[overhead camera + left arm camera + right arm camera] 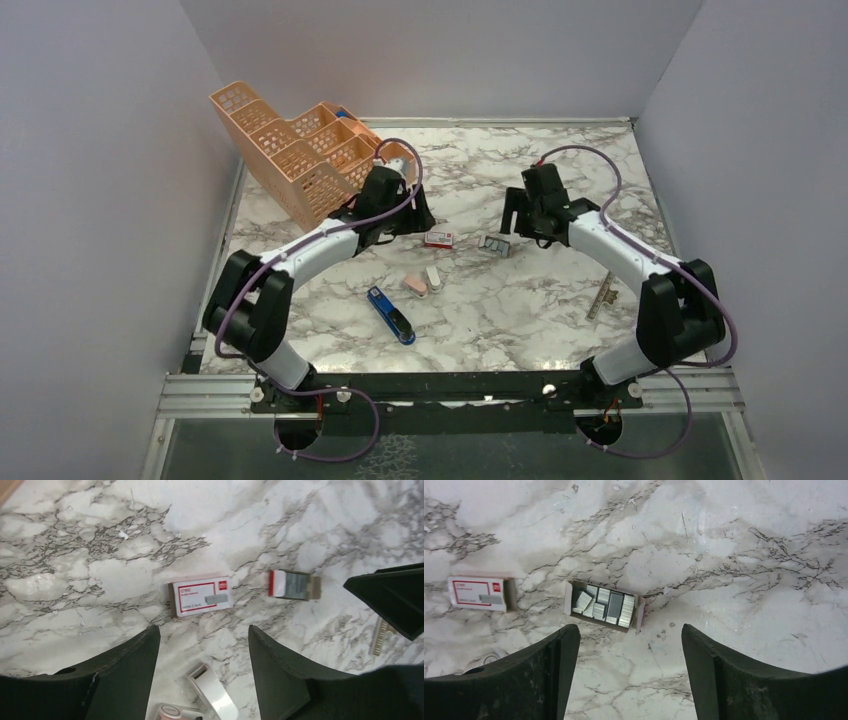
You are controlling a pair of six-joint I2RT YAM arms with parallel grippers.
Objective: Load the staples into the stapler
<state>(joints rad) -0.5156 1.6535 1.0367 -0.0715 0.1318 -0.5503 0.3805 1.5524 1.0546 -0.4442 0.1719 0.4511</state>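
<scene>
Staples loose in open box

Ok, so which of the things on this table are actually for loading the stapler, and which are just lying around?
For the job:
- staples, in an open cardboard tray
- stapler, blue, lying near the arms' bases

Just lying about:
- red-and-white box
- pink block
- white block
- peach mesh organiser
- thin grey strip
</scene>
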